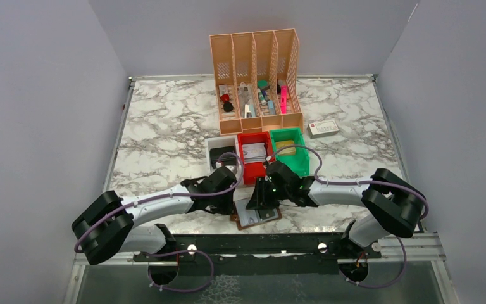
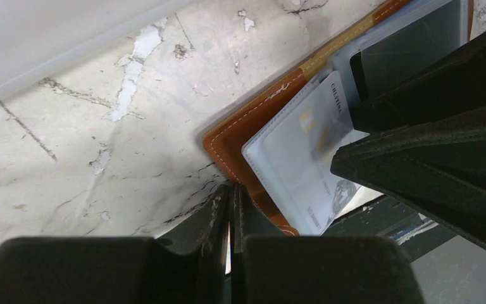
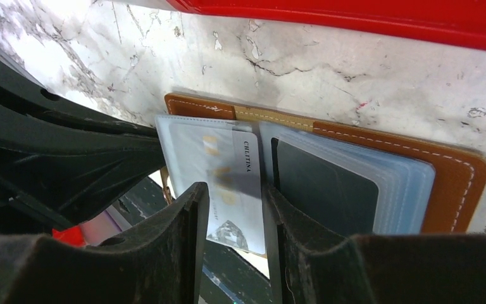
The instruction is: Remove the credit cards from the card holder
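The brown card holder (image 1: 257,216) lies open at the table's near edge, its grey inside up. It also shows in the left wrist view (image 2: 240,126) and the right wrist view (image 3: 455,183). A pale grey credit card (image 3: 228,158) sits in a clear sleeve on its left half; it also shows in the left wrist view (image 2: 297,152). A dark card (image 3: 323,183) fills the right-hand sleeves. My left gripper (image 2: 233,189) is shut, its tips at the holder's left edge. My right gripper (image 3: 234,190) is open, its fingers straddling the pale card from above.
White (image 1: 216,147), red (image 1: 243,171) and green (image 1: 300,163) bins stand just behind the holder. A peach file organizer (image 1: 256,120) is further back, and a white box with a red end (image 1: 323,128) lies at the right. The black frame rail runs below the table edge.
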`<state>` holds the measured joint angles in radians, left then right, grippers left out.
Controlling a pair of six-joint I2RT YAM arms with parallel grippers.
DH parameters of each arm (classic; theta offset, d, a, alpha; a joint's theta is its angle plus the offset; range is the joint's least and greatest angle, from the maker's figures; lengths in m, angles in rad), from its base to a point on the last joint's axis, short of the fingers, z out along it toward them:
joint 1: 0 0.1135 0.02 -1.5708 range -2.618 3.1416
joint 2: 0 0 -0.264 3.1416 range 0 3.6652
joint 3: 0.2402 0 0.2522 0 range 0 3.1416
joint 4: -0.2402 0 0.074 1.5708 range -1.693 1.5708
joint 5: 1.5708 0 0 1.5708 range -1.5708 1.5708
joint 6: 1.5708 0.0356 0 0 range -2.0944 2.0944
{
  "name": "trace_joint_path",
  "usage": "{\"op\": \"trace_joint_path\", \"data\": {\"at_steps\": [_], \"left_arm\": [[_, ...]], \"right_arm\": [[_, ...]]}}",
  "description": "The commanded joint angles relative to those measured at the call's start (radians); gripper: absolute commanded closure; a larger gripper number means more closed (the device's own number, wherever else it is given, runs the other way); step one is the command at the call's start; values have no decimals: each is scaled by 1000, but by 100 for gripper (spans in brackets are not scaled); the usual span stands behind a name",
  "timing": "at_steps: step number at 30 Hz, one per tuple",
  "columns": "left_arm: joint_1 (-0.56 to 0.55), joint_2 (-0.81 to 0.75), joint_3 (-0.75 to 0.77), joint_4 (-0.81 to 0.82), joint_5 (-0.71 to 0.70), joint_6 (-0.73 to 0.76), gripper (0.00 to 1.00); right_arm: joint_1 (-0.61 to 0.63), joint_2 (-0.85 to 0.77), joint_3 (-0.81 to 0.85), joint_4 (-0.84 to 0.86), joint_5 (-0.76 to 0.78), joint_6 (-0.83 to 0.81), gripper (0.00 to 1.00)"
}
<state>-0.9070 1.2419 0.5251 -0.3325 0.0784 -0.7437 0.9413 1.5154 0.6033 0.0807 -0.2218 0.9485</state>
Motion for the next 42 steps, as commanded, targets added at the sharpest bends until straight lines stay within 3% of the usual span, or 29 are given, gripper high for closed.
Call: {"op": "trace_joint_path", "data": {"at_steps": [1, 8, 14, 33, 36, 38, 42], "left_arm": [[-22, 46, -2, 0, -10, 6, 92], [-36, 70, 17, -1, -24, 9, 95], [-38, 60, 25, -12, -47, 7, 96], [-39, -18, 18, -64, -112, -14, 100], [-38, -48, 40, -63, -121, -19, 88], [-38, -67, 65, -64, -131, -17, 67], [-38, -86, 124, -59, -143, -3, 43]], "right_arm": [[-2, 17, -29, 18, -18, 8, 59], [-7, 1, -33, 82, -64, 23, 77], [-20, -47, -52, 68, -39, 24, 99], [-127, -160, -142, 62, -88, -41, 99], [-129, -132, -150, 103, -132, -26, 99], [-128, -103, -156, 128, -151, -12, 99], [-128, -67, -166, 159, -159, -1, 99]]}}
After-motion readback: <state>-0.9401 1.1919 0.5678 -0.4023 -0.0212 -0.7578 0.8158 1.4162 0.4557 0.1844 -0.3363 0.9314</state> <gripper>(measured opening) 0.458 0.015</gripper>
